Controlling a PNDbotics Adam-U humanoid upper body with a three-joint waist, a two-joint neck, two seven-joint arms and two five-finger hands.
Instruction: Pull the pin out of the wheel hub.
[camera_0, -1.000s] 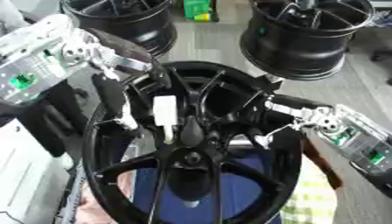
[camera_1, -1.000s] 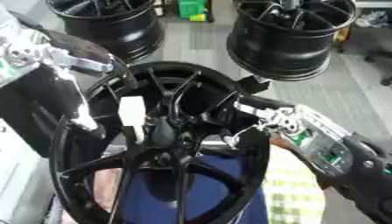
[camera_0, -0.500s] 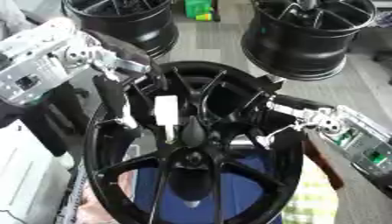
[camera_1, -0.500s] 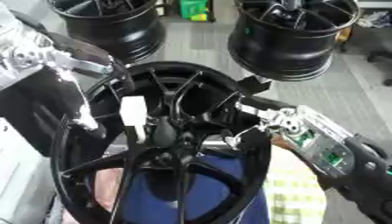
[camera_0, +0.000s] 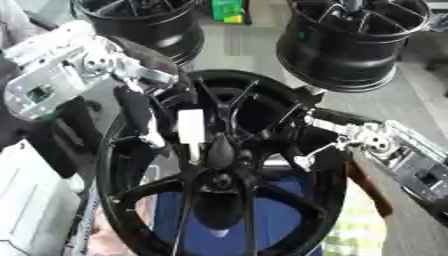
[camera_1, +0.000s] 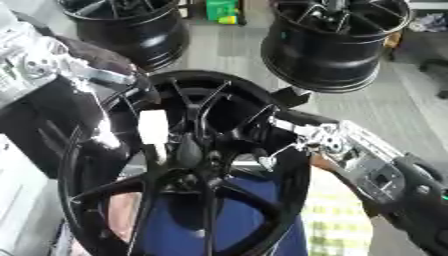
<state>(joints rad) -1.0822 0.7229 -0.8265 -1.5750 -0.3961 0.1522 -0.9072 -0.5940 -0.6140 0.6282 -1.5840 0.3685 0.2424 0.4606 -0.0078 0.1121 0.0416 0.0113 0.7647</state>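
Left hand (camera_0: 131, 100) at the upper-left rim of the wheel hub (camera_0: 131, 210), dark fingers (camera_0: 136, 117) hanging down across rim and spokes; curl round the rim not discernible, so open or closed cannot be told. White pin (camera_0: 191, 131) upright in the hub, just above the centre boss, between two spokes, just beside the left fingers; contact not clear. Black multi-spoke wheel hub centred, tilted toward the camera. Right hand (camera_1: 293, 145) against the hub's right rim, fingers bent at the spokes; grip on a spoke not confirmable.

Blue surface (camera_0: 280, 235) visible through the lower spokes. Yellow-and-white checked cloth (camera_0: 359, 230) at lower right. Grey floor (camera_1: 402, 105) beyond. Black wheel (camera_0: 144, 22) at upper left, second black wheel (camera_0: 359, 42) at upper right, green box (camera_0: 229, 10) between them at the top edge. No legible writing.
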